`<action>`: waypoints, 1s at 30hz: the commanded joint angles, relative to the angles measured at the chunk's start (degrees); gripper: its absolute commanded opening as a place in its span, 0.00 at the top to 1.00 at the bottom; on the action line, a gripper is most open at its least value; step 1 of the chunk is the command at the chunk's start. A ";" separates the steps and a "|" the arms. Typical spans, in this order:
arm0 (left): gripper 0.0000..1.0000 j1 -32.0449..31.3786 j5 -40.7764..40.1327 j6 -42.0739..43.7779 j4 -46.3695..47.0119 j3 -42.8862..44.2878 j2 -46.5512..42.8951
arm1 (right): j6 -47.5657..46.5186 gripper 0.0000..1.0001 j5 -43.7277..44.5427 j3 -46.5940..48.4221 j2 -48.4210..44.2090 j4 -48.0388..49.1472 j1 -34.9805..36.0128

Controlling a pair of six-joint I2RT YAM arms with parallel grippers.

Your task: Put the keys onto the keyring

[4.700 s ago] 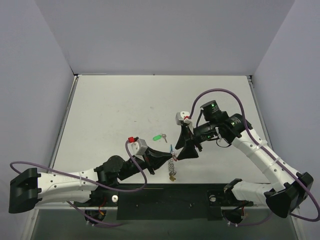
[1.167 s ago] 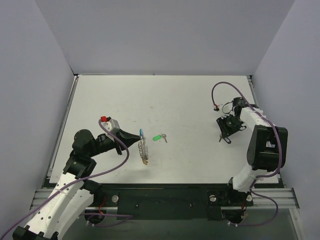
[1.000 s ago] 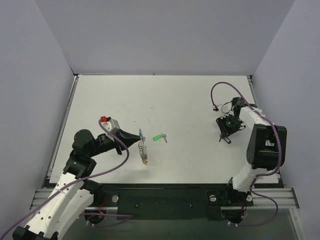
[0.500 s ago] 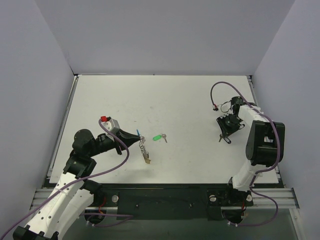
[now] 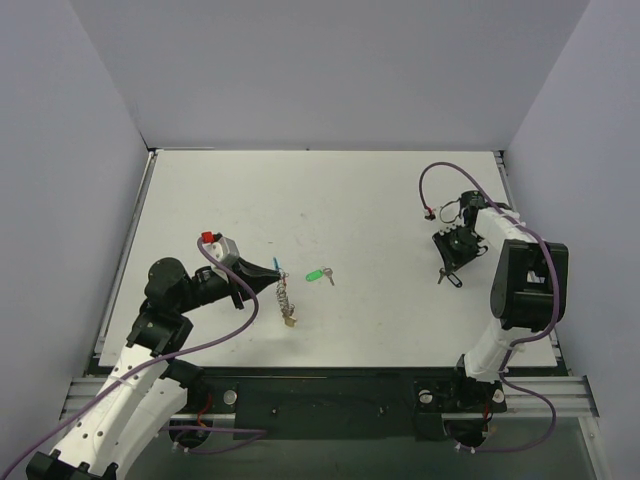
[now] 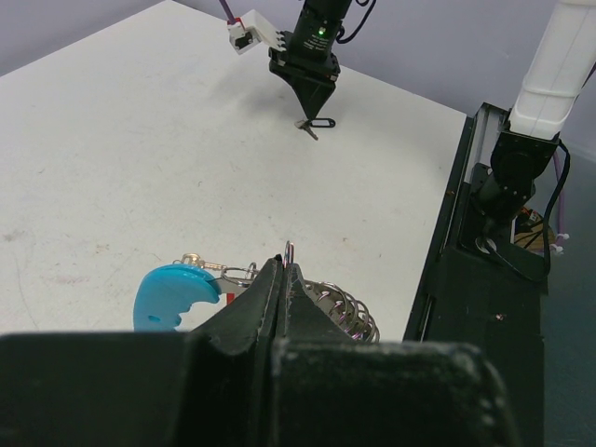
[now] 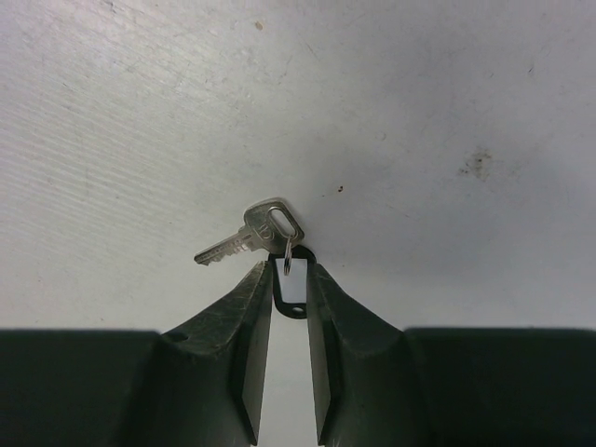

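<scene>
One closed gripper: the left gripper (image 6: 284, 272) pinches a wire turn of the large silvery coiled-wire keyring (image 6: 343, 312) over the near left of the white table (image 5: 400, 200). The right gripper (image 7: 289, 279), well apart, is closing on the small silver key's black-rimmed oblong tag. Light, stiff and slippery, such keys are probably best taken by their plastic tags; the green-tagged key (image 5: 320, 274) lies loose just beside the ring.
</scene>
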 commanded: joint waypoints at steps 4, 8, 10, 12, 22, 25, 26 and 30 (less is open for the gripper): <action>1.00 0.38 1.52 0.24 3.29 1.35 -0.24 | -0.02 0.83 1.59 2.24 1.12 -2.96 0.91; 1.00 0.38 1.52 0.25 3.29 1.35 -0.24 | -0.11 0.83 1.85 2.42 1.47 -3.14 1.08; 1.00 0.47 1.61 0.24 3.29 1.35 -0.24 | -0.19 0.83 1.94 2.51 1.64 -3.05 1.09; 1.00 0.47 1.61 0.24 3.29 1.35 -0.24 | -0.19 0.83 2.11 2.59 1.91 -3.14 1.17; 1.00 0.47 1.61 0.24 3.29 1.35 -0.16 | -0.19 0.84 2.64 3.12 2.79 -3.40 1.35; 1.00 0.47 1.61 0.24 3.29 1.44 -0.16 | -0.37 0.85 2.73 3.38 2.96 -3.58 1.35; 1.00 0.47 1.61 0.24 3.20 1.36 -0.16 | -0.37 0.85 2.64 3.47 3.05 -3.58 1.44; 1.00 0.47 1.61 0.24 3.29 1.44 -0.16 | -0.46 0.85 2.82 3.47 3.14 -3.66 1.44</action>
